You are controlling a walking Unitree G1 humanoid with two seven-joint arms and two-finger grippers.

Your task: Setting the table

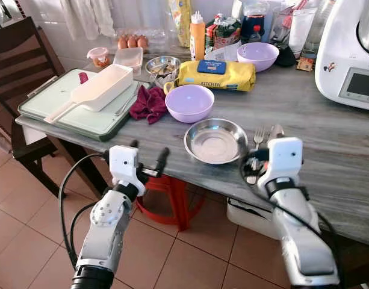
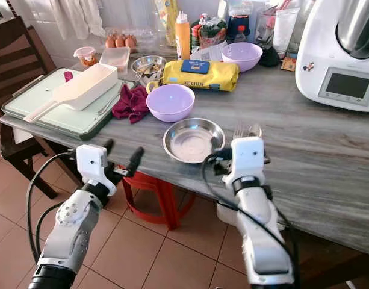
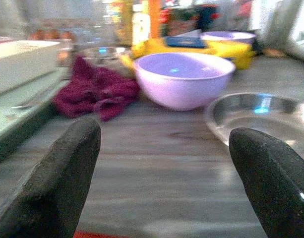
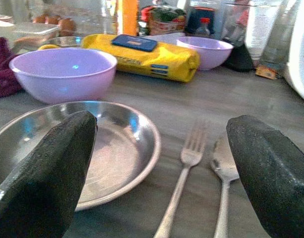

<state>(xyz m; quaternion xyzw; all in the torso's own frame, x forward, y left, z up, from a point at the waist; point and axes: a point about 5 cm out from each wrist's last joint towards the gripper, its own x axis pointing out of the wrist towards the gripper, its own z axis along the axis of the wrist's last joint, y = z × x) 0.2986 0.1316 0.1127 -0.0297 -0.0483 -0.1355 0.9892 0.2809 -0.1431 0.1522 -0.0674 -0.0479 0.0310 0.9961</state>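
- Table (image 1: pixel 328 144): a grey wood-grain top that carries all the dishes, with a red stool (image 1: pixel 172 198) on the tiled floor under its near edge and a dark chair (image 1: pixel 15 66) at its left end.
- White kitchen machine (image 1: pixel 350 54) stands at the far right of the table.
- Pale green tray (image 1: pixel 64 114) lies at the left end, with a white scoop-shaped container (image 1: pixel 97 89) resting on it.
- Yellow packet (image 1: pixel 217 75) lies behind the nearer purple bowl (image 1: pixel 189 102); a second purple bowl (image 1: pixel 257 55) sits further back to the right.
- Steel plate (image 1: pixel 215 141) sits near the front edge, just in front and to the right of the nearer purple bowl.
- Dark red cloth (image 1: pixel 149 103) is bunched between the tray and the nearer purple bowl.
- Left gripper (image 1: pixel 148 158) hovers at the front edge of the table, left of the steel plate, its fingers (image 3: pixel 57 183) spread apart and holding nothing.
- Right gripper (image 4: pixel 161 173) is over the table just right of the steel plate, fingers wide apart and empty, with the cutlery lying between them in the right wrist view.
- Fork (image 4: pixel 184 168) and spoon (image 4: pixel 223 173) lie side by side on the table, just right of the steel plate, handles toward the front edge.
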